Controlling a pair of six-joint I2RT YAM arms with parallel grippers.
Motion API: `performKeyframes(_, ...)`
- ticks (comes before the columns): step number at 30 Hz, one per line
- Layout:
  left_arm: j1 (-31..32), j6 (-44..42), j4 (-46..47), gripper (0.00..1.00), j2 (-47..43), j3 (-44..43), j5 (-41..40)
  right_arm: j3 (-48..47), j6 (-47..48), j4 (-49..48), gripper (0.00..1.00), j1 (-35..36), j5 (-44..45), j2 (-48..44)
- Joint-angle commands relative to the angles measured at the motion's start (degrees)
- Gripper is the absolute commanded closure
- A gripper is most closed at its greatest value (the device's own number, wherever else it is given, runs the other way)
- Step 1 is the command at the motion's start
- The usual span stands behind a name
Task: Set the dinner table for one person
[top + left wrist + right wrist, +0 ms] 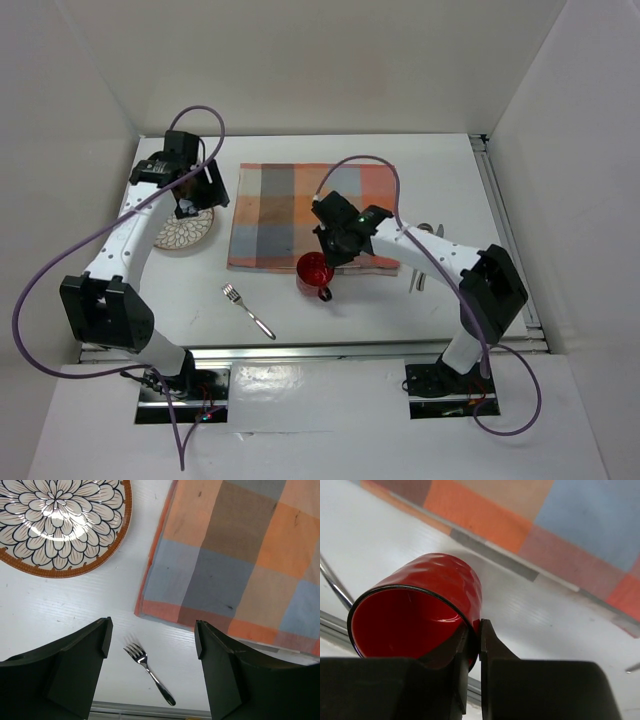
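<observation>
The right claw [479, 630] pinched the red mug [427, 587] by its rim, at the near edge of the checked mat [290, 205]. The left claw [152, 630] gaped empty. Placing the mug seemed underway; it needed setting down upright.

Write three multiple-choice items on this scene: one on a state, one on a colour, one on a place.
1. The left claw is: A. open and empty B. shut on a spoon C. shut on a napkin.
2. The glossy cylindrical cup pinched by the right claw is: A. blue B. red C. white.
3. The silver metal fork lies: A. inside the cup B. on the bare matte-white rectangular tabletop C. in the left claw.
Answers: 1 A, its fingers stand apart with nothing between; 2 B, wall and inside show red; 3 B, it lies alone on the white surface.
</observation>
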State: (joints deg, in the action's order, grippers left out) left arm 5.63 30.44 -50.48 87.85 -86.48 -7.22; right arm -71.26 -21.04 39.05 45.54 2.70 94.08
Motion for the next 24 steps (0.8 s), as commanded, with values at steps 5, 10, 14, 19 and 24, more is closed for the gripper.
performKeyframes(5,-0.9,1.0,0.6,0.11,-0.2,-2.8,0.6,-19.9,0.3,6.1,1.0,-10.7,7.1,4.9)
performKeyframes(10,-0.9,1.6,0.0,0.06,-0.2,-2.3,-0.4,-37.8,-2.4,10.3,1.0,-21.4,7.7,16.6)
performKeyframes(14,-1.5,2.2,0.0,0.06,-0.2,-0.6,3.1,-49.0,-3.1,11.0,1.0,-28.5,6.6,26.7)
performKeyframes(19,-1.5,2.2,-0.5,0.06,-0.2,1.8,2.4,-63.3,-3.7,12.8,1.0,-32.6,6.6,36.1)
performKeyframes(24,-3.2,3.3,-0.5,0.06,-0.8,2.5,2.4,-67.0,-3.7,12.8,1.0,-35.3,5.2,41.4)
